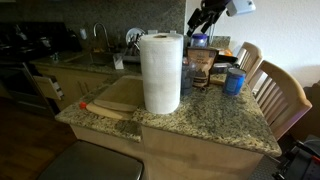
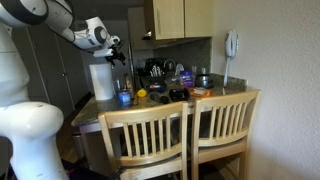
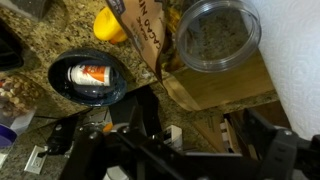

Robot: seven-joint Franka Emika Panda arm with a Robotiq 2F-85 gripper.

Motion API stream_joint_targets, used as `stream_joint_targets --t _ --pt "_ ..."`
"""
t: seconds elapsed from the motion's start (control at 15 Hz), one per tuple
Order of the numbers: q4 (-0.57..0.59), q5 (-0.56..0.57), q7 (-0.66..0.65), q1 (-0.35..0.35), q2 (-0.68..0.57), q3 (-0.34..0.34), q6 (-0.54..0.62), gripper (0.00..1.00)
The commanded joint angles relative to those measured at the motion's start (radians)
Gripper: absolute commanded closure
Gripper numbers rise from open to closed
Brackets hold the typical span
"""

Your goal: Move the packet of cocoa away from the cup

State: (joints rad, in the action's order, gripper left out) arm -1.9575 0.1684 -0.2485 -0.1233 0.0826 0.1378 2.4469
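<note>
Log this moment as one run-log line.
gripper: above packet of cocoa | packet of cocoa: upright, beside cup | grip state: open | paper-towel roll: beside packet

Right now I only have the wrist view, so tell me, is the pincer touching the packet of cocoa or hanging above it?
Observer: In an exterior view the pincer hangs above the packet of cocoa, clear of its top.
Operator: What's beyond the cup, off my picture?
Observer: Two wooden chairs stand at the edge of the counter, on the side of the cup.
Operator: And how tall is the paper-towel roll?
Observer: The paper-towel roll stands upright and is clearly taller than the packet.
</note>
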Motion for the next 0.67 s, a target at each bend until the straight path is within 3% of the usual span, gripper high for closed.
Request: stream_joint_targets --t 0.0,0.2,0.27,0.6 --pt "0.017 0.008 -0.015 0.01 -0.013 0.002 -0.048 0.0" --pt "0.143 0.154 -0.203 0.037 -0.118 -0.003 -0.182 0.0" --pt "0.051 0.092 -0.126 0.017 -0.039 -0.005 -0.124 0.0" --pt "0.068 0.102 -0.141 0.012 -0.056 -0.006 -0.129 0.0"
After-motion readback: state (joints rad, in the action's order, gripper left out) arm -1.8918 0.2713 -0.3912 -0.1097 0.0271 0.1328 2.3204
